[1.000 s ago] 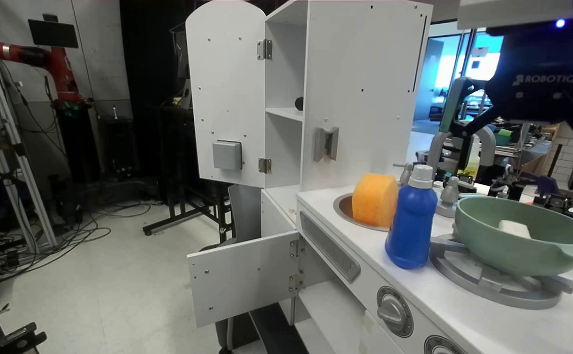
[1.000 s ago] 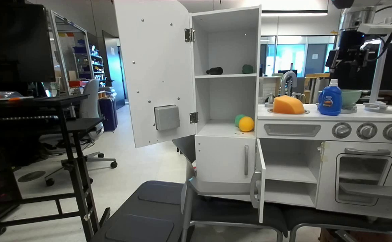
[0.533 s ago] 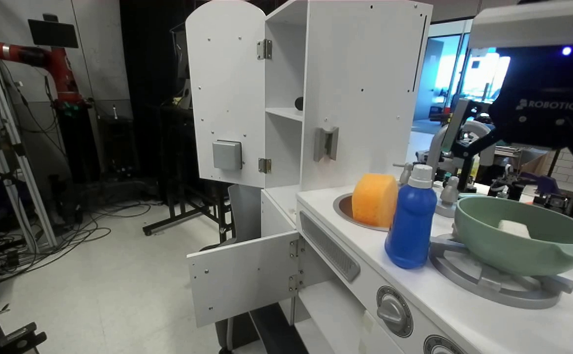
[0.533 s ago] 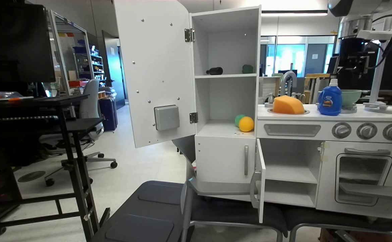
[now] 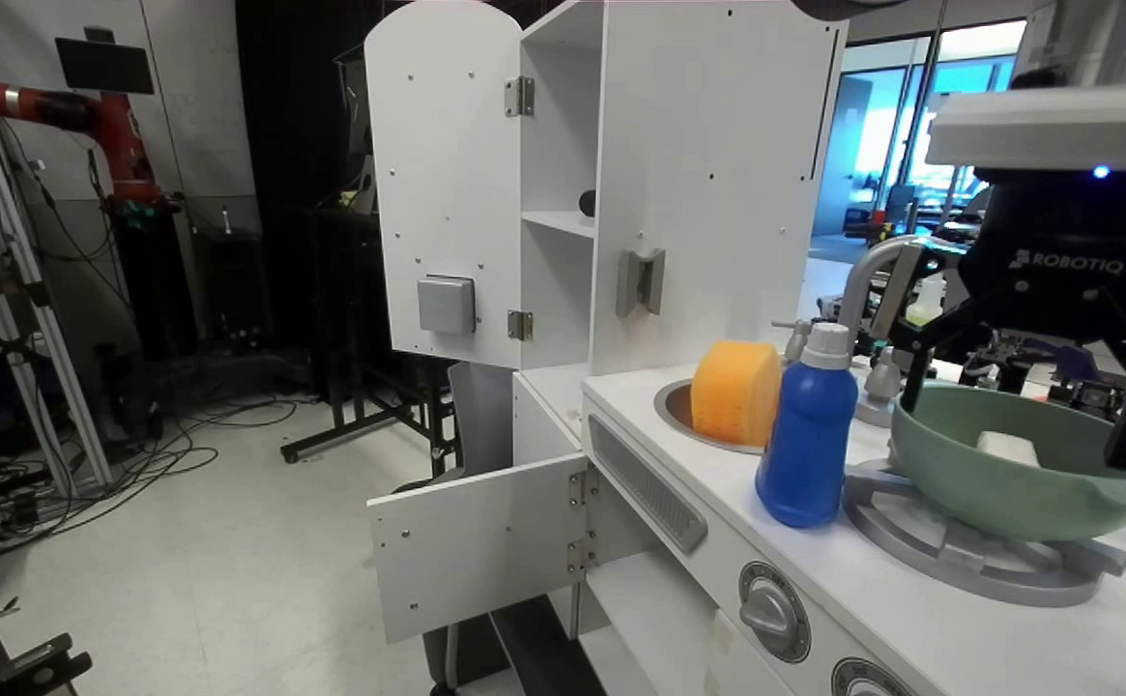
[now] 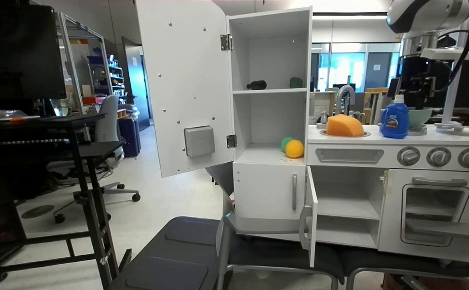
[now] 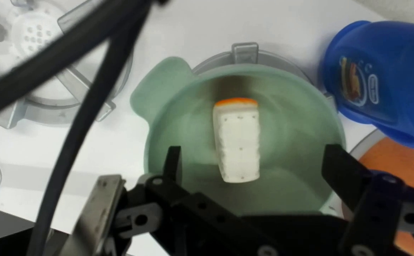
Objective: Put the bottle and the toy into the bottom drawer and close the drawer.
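A white toy with an orange end [image 7: 240,142] lies in the green bowl [image 7: 292,113], which sits on a grey burner. My gripper [image 7: 253,153] stands open over the bowl, its black fingers apart on both sides of the toy and touching nothing that I can see. In an exterior view, its fingertips [image 5: 1118,454] reach down to about the bowl's rim. The blue bottle [image 5: 804,445] with a white cap is upright on the counter beside the bowl, near the sink; the wrist view shows this bottle [image 7: 381,78] at the right. The bottom drawer cannot be made out in these views.
An orange wedge [image 6: 344,125] rests in the sink, with a grey faucet [image 6: 345,94] behind it. Below the counter a cupboard door [image 6: 313,225] stands ajar, showing two inner shelves. The tall cabinet door [image 6: 190,92] is swung out; a yellow ball [image 6: 294,149] sits inside.
My gripper has come down to the bowl. Its fingers stay apart. The bottle, bowl and toy have not moved.
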Robot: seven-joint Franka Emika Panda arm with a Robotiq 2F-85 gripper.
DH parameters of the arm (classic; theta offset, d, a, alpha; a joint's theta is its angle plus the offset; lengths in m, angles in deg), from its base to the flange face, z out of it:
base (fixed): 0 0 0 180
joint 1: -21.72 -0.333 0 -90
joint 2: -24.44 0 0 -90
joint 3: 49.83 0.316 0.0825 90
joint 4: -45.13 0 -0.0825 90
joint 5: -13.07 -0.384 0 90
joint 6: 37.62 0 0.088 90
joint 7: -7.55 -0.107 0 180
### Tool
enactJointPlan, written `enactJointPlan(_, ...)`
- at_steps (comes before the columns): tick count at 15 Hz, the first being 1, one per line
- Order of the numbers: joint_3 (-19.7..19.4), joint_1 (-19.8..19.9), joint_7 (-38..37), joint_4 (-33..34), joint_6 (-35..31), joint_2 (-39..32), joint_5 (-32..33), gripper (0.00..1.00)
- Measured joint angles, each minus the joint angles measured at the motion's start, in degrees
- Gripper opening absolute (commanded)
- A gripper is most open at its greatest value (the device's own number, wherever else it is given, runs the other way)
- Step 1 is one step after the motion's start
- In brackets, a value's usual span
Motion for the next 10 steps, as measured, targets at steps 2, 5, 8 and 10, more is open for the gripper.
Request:
enactJointPlan(2,0.00,0.13,0.00,2.15,1.01,-1.32,0.01,1.00)
enactJointPlan(5,-0.06,0.22,0.00,4.88,2.18,-2.88,0.04,1.00)
enactJointPlan(8,-0.22,0.25,0.00,6.36,2.24,-4.01,0.04,1.00)
enactJointPlan(10,-0.28,0.26,0.00,6.98,2.28,-4.53,0.04,1.00)
